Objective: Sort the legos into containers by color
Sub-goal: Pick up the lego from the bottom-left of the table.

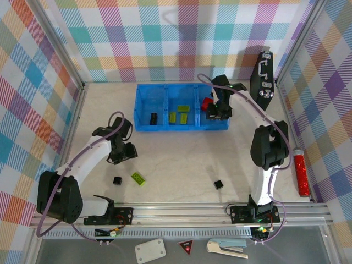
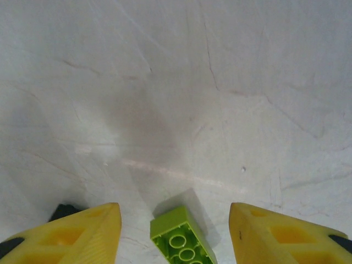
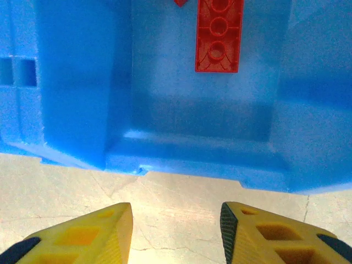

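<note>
On the left, the left gripper (image 2: 174,209) hovered low over the table (image 2: 220,82) with its fingers (image 2: 82,236) well apart and nothing held. A lime-green brick (image 2: 182,242) lay on the table between them, touching neither, so the step in hand looked like a pick of that brick. The next move would call for lowering, closing across it and carrying it to the middle compartment of the tray (image 1: 165,128), where other green bricks (image 1: 182,108) lay. A black cube (image 2: 63,210) was mostly hidden behind one finger, and the frame edge cut off the green brick. To the right, the right gripper (image 3: 176,212) stood parted and empty at the right compartment, with a red brick (image 3: 218,36) lying inside.
</note>
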